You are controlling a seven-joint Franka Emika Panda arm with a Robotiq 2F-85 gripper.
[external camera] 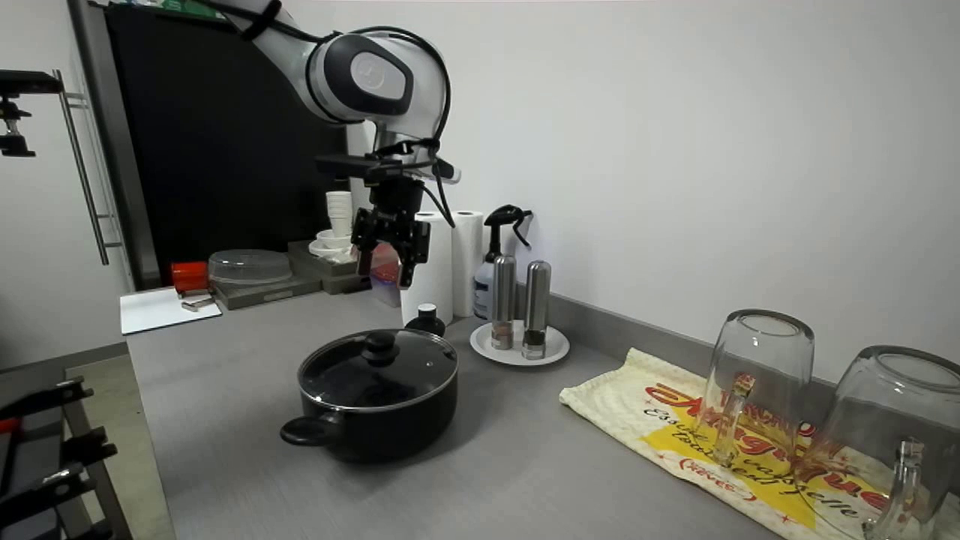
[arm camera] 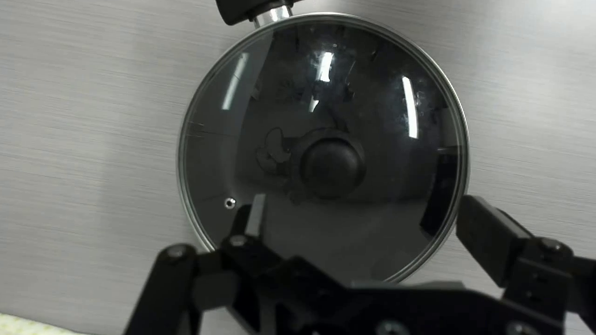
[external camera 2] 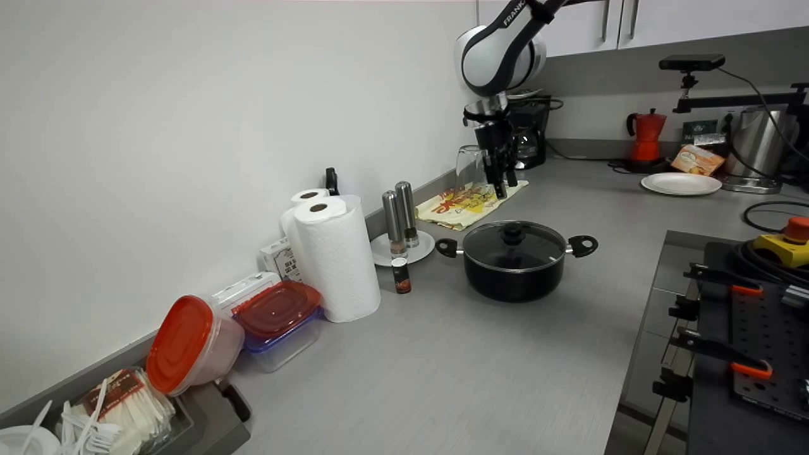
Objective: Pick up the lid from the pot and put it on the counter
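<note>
The lid point(external camera 2: 513, 253) sits on the pot point(external camera 2: 515, 284), jaws wide with nothing in them

It lies level on top with its black knob point(arm camera: 332, 167) pointing up, and that knob's the obvious grab point. Everything around it is smooth, low-domed glass, so there's not much else to pinch. The jaws hang above, pointing down and spread well apart, which makes sense to me: a round, chunky knob needs room on both sides for them to fit around. In the wrist view it isn't dead centre between them, so I reckon the arm point(external camera: 375, 82) needs a bit of a shift first. My guess is we're at the lining-up stage, no lift yet.

The pot stands on the grey desk point(external camera 2: 480, 366) with its handles point(external camera 2: 583, 246) sticking out on opposite sides, so they shouldn't get in the way of a straight drop. Lifting straight up seems best; a shallow pinch could let the lid tip.

As for where it goes: the wall point(external camera: 675, 150) side is busy. Two metal mills point(external camera: 537, 304) share a white plate point(external camera: 556, 346), probably to catch spills, with a little bottle point(external camera 2: 401, 278) near them. Glass jugs point(external camera: 757, 390) look upside down on a printed cloth point(external camera: 660, 420), I'd bet to drain. So I'd set the lid down on the side away from all that.
</note>
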